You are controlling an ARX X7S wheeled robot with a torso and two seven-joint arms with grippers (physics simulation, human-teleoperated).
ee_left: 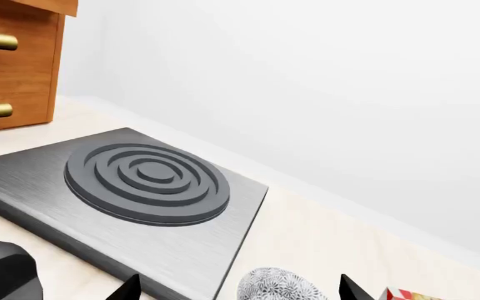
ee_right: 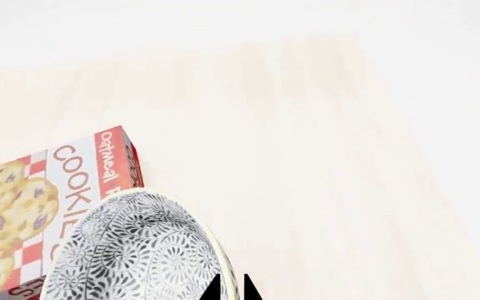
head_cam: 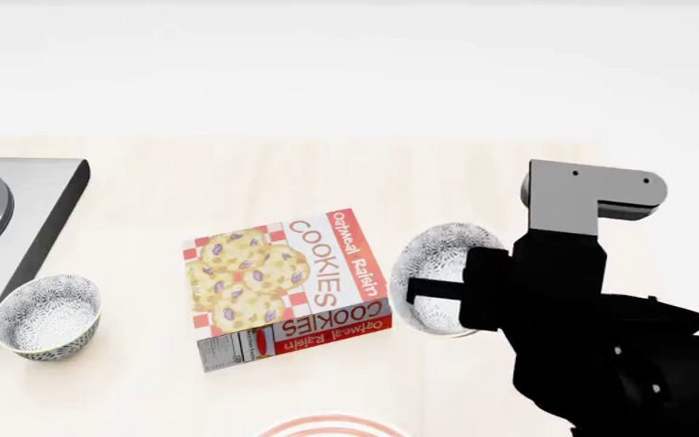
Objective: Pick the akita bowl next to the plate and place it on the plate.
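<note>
1. Right arm (head_cam: 592,346): black, nearest the head camera, at 4 o'clock in that view. Its gripper (ee_right: 230,289) is clenched on the rim of the bowl (head_cam: 440,273), one fingertip each side of the wall in the right wrist view.
2. Bowl: speckled grey and white, tilted on its side, apparently lifted clear of the counter, just beside the cookie box (head_cam: 287,287) at its 3 o'clock.
3. Plate (head_cam: 331,426): only a red-ringed arc shows, at 6 o'clock on the head view's edge, near the box.
4. Second bowl (head_cam: 46,316): same pattern, upright at 9 o'clock beside the hob (head_cam: 10,237).
5. Left gripper (ee_left: 235,290): fingertips stand apart, released, holding nothing; the second bowl sits beyond them.
6. Step: bowl grasped, carry to plate pending. Next move likely calls for drawing the bowl toward 6 o'clock, levelling it, and lowering it onto the plate clear of the box.
7. Counter (head_cam: 447,182): pale wood grain. White wall behind; wooden drawers (ee_left: 10,62) with brass handles beyond the hob.
</note>
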